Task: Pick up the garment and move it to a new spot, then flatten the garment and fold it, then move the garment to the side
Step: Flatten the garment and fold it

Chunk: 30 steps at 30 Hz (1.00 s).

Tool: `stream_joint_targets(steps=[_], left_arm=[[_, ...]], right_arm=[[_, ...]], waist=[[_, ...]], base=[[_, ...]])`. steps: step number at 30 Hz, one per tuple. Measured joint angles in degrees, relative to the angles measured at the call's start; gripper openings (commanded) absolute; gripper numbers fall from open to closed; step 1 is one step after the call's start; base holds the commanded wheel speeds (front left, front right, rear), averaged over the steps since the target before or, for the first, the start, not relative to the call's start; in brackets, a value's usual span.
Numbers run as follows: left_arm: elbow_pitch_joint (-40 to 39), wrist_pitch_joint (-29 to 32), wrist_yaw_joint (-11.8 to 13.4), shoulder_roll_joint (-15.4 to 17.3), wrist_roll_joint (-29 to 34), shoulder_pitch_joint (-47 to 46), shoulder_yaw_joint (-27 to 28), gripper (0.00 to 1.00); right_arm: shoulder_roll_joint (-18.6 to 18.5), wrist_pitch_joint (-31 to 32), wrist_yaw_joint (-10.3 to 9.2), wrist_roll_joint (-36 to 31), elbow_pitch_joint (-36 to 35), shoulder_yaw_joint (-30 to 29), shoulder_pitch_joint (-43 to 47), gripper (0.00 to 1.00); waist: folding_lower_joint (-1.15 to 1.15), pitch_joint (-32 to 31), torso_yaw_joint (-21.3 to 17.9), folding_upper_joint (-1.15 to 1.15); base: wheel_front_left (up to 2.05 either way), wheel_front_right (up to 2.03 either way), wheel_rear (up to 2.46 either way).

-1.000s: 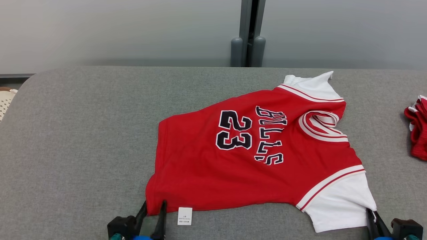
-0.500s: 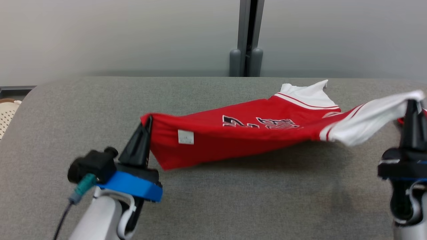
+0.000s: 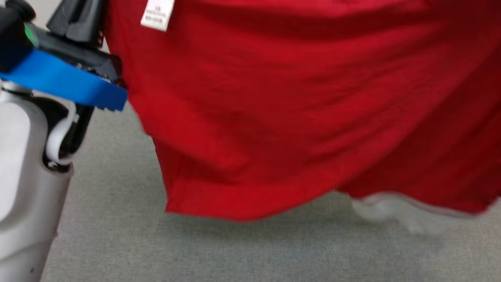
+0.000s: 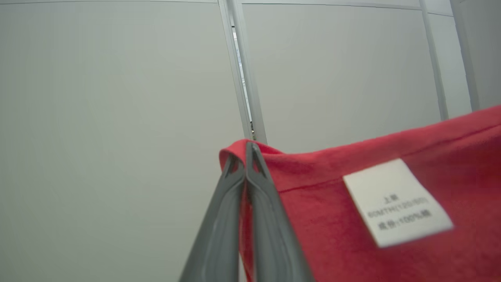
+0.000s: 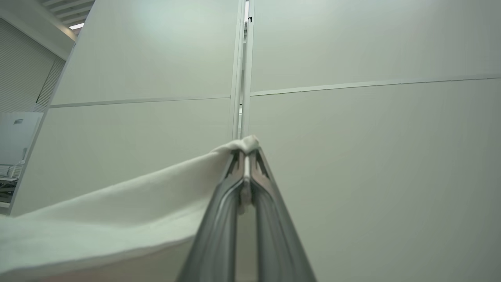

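**Garment.** The red knit jersey garment (image 3: pixel 293 117) hangs as a broad sheet in the head view, suspended above the grey woven table covering (image 3: pixel 117 243). It is raised by two upper corners and sags between them.

- Left portion: the side edge drops from the top left corner and slants inward to a stitched hem, which is the lowest red edge on this side.
- Upper left: a small white rectangular care label (image 3: pixel 157 13) is sewn just below the top edge. Its print is too blurred to read.
- Centre: the cloth is plain red with soft diagonal folds that run down toward the left.
- Lower right: a blurred white cloth portion (image 3: pixel 391 209) shows below the red edge. Whether it touches the covering cannot be determined.

**Left gripper.** In the left wrist view, the left gripper (image 4: pixel 245 149) has its two long dark fingers pressed together, with no gap at the tips. It pinches the red hemmed corner, which folds over the fingertips. The label lies just to the right of the fingers. In the head view, a blue band (image 3: pixel 62 84) and a pale grey forearm (image 3: pixel 19 176) sit below this gripper at the left edge, just beside the garment's side edge.

**Right gripper.** In the right wrist view, the right gripper (image 5: pixel 246 150) is likewise clamped together. It pinches a corner of the garment's white sleeve (image 5: pixel 117 203), which trails from the tips down to the left. A pale wall panel (image 5: pixel 372 156) stands behind it.
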Motion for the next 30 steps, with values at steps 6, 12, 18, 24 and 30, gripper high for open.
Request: stream_joint_targets(steps=[6, 12, 18, 24, 30], left_arm=[[4.1, 2.5, 0.7, 0.5, 0.2, -5.3, 0.4, 0.0], [12.4, 0.0, 1.9, -0.2, 1.5, -12.8, 1.6, 0.0], [18.2, -5.7, 1.6, -1.9, 2.4, -23.0, 2.2, 0.0], [25.8, -8.4, 0.7, -4.2, -0.9, -18.5, 0.4, 0.0], [34.8, -12.3, 0.3, -6.9, -4.8, -4.5, -2.3, 0.0]], right_arm=[[-0.4, 1.1, 0.0, -2.8, 8.4, 2.3, -8.3, 0.0], [0.5, -3.1, 0.01, -7.7, 18.6, 2.6, -18.5, 0.0], [1.8, -7.7, 0.01, -11.8, 24.5, 0.2, -28.8, 0.0], [2.8, -9.3, 0.01, -11.6, 27.3, -0.2, -20.8, 0.0], [4.9, -9.9, 0.02, -7.8, 29.1, -1.3, 0.3, 0.0]], waist=[[0.01, 5.9, -1.1, 0.0], [0.02, 12.7, -1.9, 0.0], [0.02, 17.5, -1.9, 0.0], [0.02, 18.1, -2.2, 0.0], [0.02, 17.5, -2.8, 0.0]], base=[[0.0, 0.0, 0.0], [0.0, 0.0, 0.0], [0.0, 0.0, 0.0], [0.0, 0.0, 0.0], [0.0, 0.0, 0.0]])
